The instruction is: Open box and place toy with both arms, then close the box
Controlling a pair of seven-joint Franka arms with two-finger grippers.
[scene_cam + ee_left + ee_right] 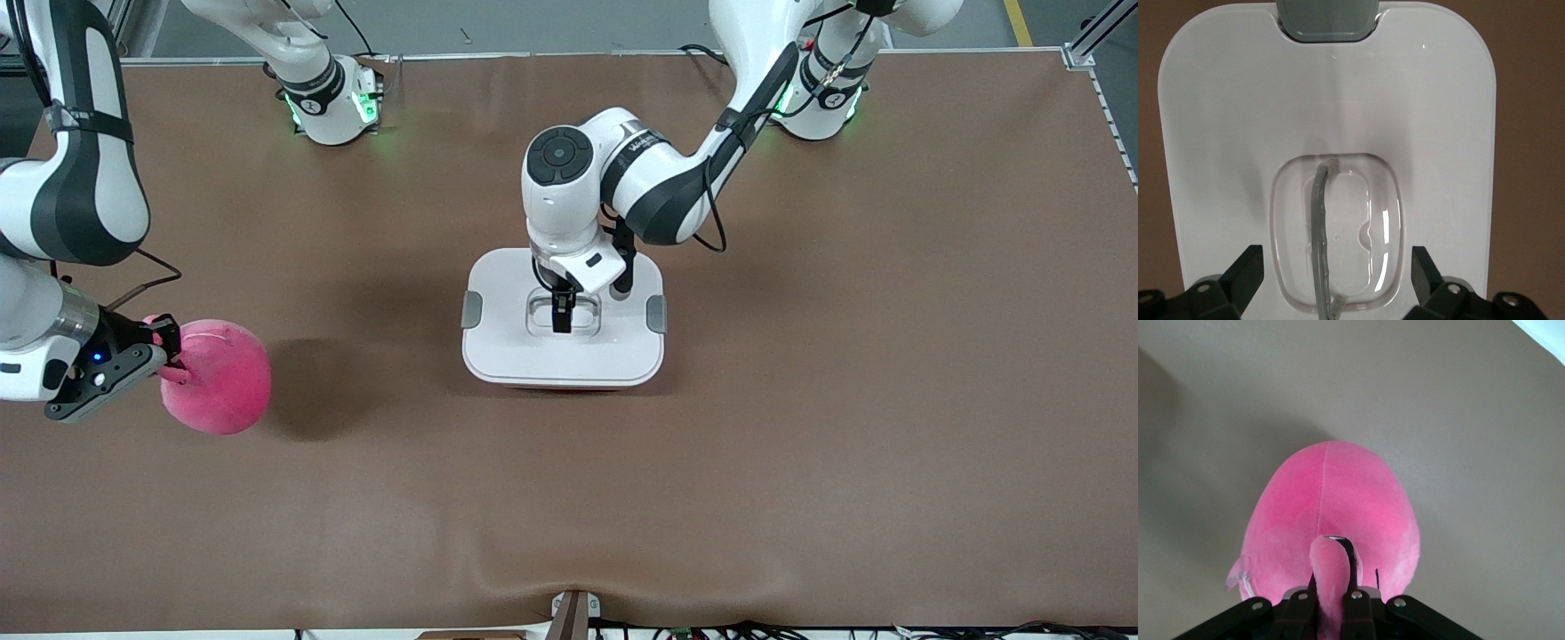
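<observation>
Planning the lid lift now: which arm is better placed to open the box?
Left. The left pincer sits open right over the clear handle in the white lid of the box. The right pincer is shut on the pink toy, at the right arm's end of the table.

tbl [800, 444]: brown mat | on it: box [563, 356] mid, lid on

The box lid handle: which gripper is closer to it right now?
Left. The left gripper is over the box, open fingers either side of the lid handle. The right gripper is toward the right arm's end, shut on the toy.
</observation>
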